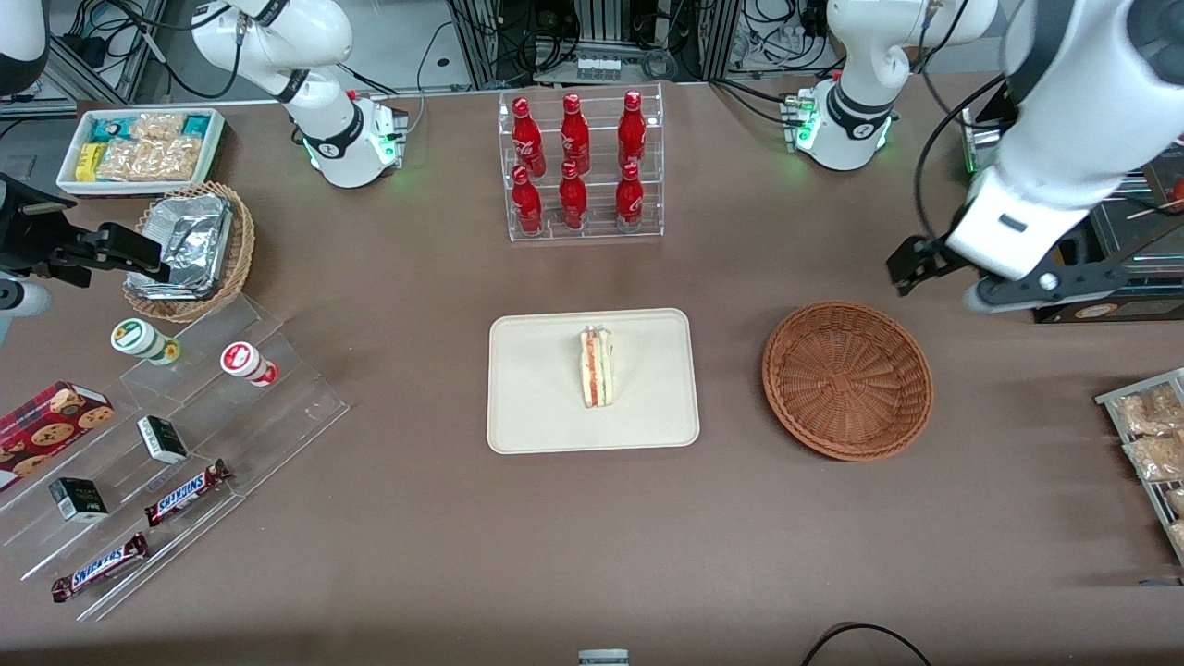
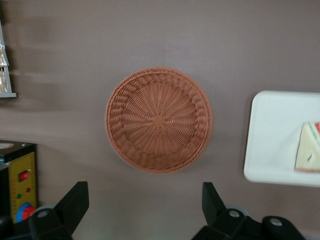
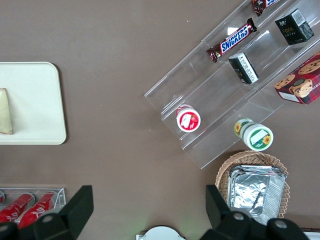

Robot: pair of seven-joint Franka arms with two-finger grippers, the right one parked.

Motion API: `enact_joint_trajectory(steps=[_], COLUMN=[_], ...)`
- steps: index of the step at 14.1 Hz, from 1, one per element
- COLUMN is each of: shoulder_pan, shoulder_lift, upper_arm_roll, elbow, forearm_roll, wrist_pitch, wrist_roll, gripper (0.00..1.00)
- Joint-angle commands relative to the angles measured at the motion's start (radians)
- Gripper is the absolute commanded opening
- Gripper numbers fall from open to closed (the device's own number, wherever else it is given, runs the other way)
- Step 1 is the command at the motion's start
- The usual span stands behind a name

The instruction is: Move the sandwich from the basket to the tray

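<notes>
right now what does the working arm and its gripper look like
The left arm has glossy white rounded shells with dark joint bands, and black cables run beside it. Its base glows green. The gripper, up above the empty basket, is matte black with two wedge-shaped fingers standing apart, on a white wrist block.

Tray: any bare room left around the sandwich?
Yes. The tray is bare on both sides of the sandwich, which stands mid-tray. The basket is empty. The open gripper hovers above the basket.
</notes>
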Motion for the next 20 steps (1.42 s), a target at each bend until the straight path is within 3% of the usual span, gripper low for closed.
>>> enact_joint_trajectory(steps=[1, 6, 8, 11, 18, 20], shoulder_pan=[0.079, 0.129, 0.125, 0.125, 0.124, 0.124], shoulder_lift=[-0.056, -0.059, -0.039, 0.002, 0.010, 0.009], upper_arm_roll=[-0.008, 0.008, 0.050, 0.062, 0.073, 0.070], elbow=[-0.033, -0.022, -0.007, 0.045, 0.073, 0.074], forearm_roll=[-0.032, -0.037, -0.096, -0.099, -0.090, -0.052], wrist_pitch=[-0.034, -0.071, -0.062, -0.073, -0.067, -0.062], wrist_roll=[0.132, 0.230, 0.241, 0.267, 0.270, 0.265], gripper=[1.00, 1.00, 1.00, 1.00, 1.00, 1.00])
